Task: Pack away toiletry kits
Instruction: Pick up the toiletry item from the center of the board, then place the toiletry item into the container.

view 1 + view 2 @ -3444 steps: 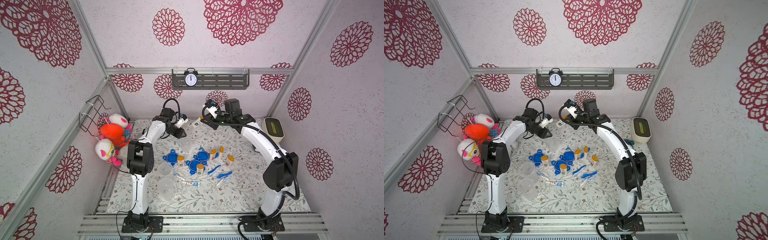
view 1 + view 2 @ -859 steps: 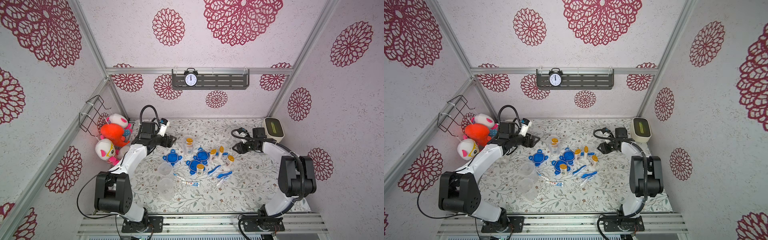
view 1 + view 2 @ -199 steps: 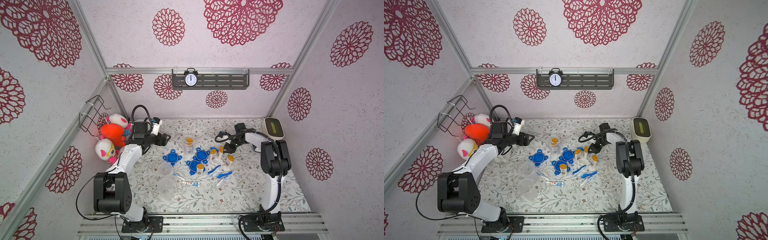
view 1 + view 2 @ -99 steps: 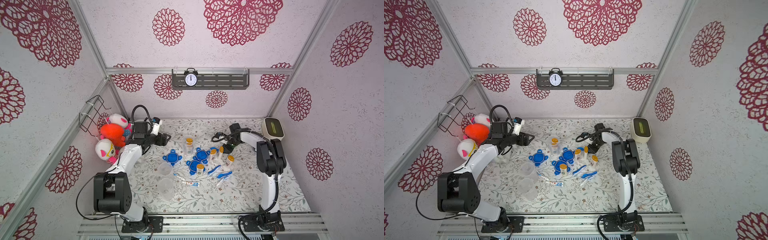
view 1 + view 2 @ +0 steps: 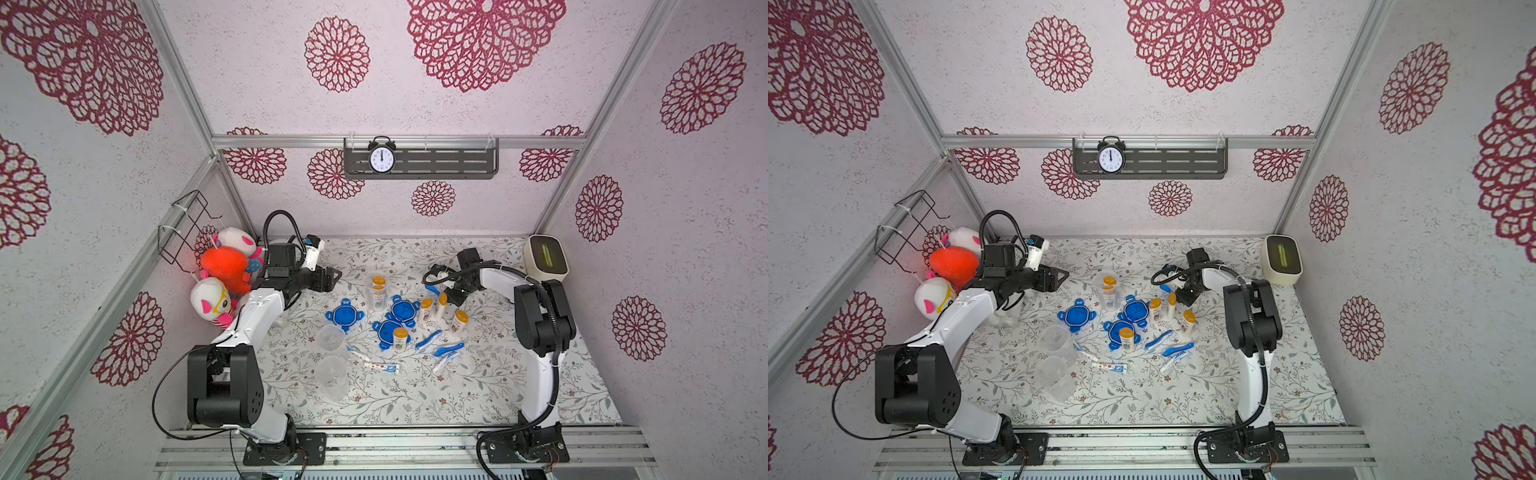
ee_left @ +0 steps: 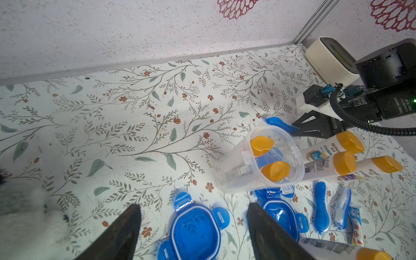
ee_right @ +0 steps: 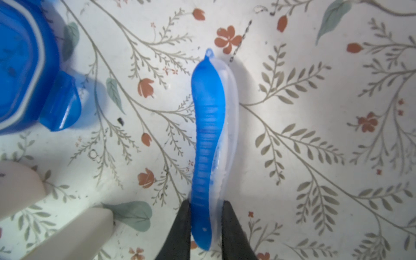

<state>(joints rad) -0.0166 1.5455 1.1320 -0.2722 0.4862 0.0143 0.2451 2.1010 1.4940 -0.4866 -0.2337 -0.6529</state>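
Observation:
My right gripper (image 7: pixel 206 204) is shut on one end of a blue toothbrush (image 7: pixel 207 135) in a clear case, low over the floral mat; both top views show this toothbrush (image 5: pixel 432 289) (image 5: pixel 1166 288) behind the upright bottles. An open clear cup (image 5: pixel 376 291) (image 6: pixel 258 159) holds two orange-capped bottles. Three blue lids (image 5: pixel 344 315) lie beside it. Two empty cups (image 5: pixel 330 338) stand nearer the front. My left gripper (image 5: pixel 332 276) (image 6: pixel 192 206) hangs open and empty at the back left, above a lid.
Loose orange-capped bottles (image 5: pixel 426 309), two more blue toothbrushes (image 5: pixel 428 338) and toothpaste tubes (image 5: pixel 382 366) lie mid-mat. Plush toys (image 5: pixel 224 266) sit by the left wall under a wire basket (image 5: pixel 187 224). A cream device (image 5: pixel 544 257) stands back right. A clock (image 5: pixel 381 160) sits on the wall shelf.
The right gripper has come down to the toothbrush behind the bottles and closed its jaws on it. The left arm has risen, moved left and opened its gripper.

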